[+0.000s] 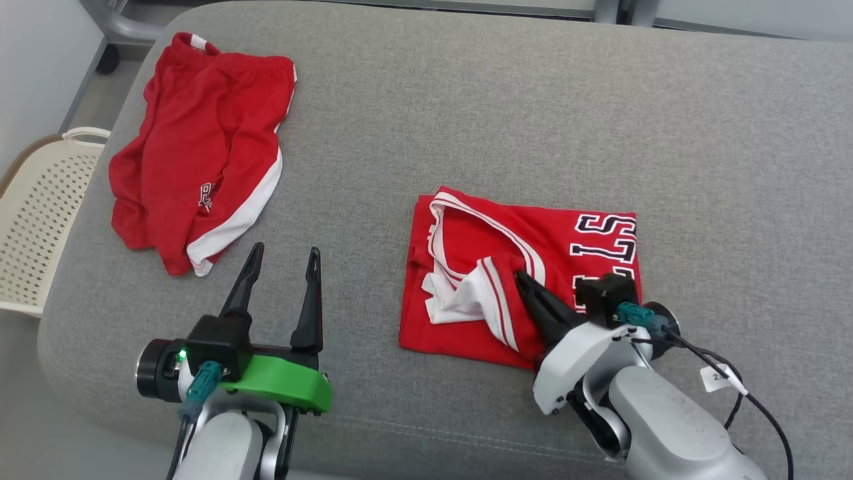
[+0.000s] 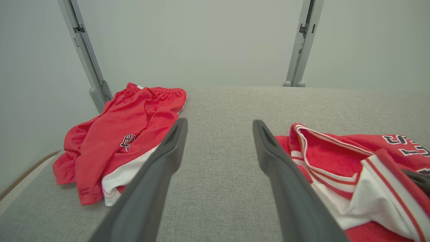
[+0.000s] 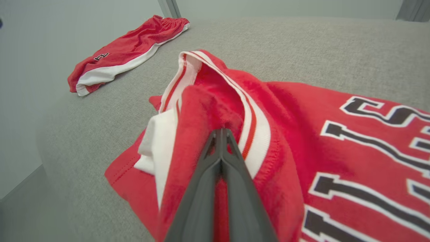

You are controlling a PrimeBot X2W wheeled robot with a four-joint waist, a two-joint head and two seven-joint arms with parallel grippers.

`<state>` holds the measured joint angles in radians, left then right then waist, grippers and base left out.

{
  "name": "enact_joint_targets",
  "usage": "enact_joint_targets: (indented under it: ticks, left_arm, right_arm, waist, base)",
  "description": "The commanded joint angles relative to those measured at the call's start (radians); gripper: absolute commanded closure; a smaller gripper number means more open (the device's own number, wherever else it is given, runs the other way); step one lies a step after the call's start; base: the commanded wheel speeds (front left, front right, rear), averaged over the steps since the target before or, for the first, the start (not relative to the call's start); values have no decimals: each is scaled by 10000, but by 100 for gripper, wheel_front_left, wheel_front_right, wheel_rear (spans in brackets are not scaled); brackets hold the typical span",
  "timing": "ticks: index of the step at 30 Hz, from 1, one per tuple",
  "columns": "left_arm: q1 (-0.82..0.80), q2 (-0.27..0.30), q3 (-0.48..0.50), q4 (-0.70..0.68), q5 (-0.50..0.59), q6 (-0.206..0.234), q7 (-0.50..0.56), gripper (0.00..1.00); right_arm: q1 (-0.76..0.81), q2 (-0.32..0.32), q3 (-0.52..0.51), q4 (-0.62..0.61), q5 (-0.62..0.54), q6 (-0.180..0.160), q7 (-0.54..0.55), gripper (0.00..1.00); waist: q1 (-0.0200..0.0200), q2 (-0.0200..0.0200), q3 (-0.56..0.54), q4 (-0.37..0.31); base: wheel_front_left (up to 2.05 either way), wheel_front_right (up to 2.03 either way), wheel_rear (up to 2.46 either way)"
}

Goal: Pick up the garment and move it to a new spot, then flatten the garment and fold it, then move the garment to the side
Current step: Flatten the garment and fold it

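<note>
**Sam:** Where is the red jersey?

**Mia:** It lies folded on the grey bench, on the near right side in the head view. Its black and white letters are at the right end. A striped white and red edge is bunched up near the middle.

**Sam:** What is the right gripper doing?

**Mia:** Its two fingers are pressed tight together. The tips poke into a raised red fold, right next to the striped edge. I cannot tell if any cloth is caught between them.

**Sam:** And the left gripper?

**Mia:** Its fingers are spread wide with nothing between them. It is over bare bench, between the jersey and the red shorts, and touches neither.

**Sam:** Where are the shorts?

**Mia:** They lie crumpled at the far left of the bench, well apart from the jersey. They have a white stripe down the side.

**Sam:** Anything else?

**Mia:** A white basket with little holes stands beside the left end of the bench.
</note>
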<state>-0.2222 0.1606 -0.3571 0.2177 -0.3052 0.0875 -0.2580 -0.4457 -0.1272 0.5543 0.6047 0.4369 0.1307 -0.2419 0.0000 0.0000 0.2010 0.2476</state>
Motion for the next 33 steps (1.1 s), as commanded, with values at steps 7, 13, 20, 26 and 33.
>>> enact_joint_targets:
  ticks: [7,13,20,26,33]
  left_arm:
    - [-253,-133,36,57,102,-100,-81,0]
    - [-327,-266,45,96,166,-186,-82,0]
    - [-186,-340,180,104,259,-209,-71,0]
    - [-78,-279,331,125,366,-180,-72,0]
    - [17,-170,536,101,458,-109,-71,0]
  right_arm:
    - [-568,341,1096,611,603,0,-150,100]
    - [-997,622,2248,1071,1212,0,-211,100]
    - [-1398,677,3092,534,1831,0,-236,100]
    - [-1194,417,2355,-1108,1823,0,-226,100]
    - [-104,-231,270,-3243,1095,0,-219,100]
  waist:
    - [0,0,212,124]
    - [0,0,277,168]
    - [0,0,275,128]
    - [0,0,171,-112]
    - [0,0,-107,-538]
  base:
    - [0,0,0]
    - [0,0,0]
    - [0,0,0]
    - [0,0,0]
    - [0,0,0]
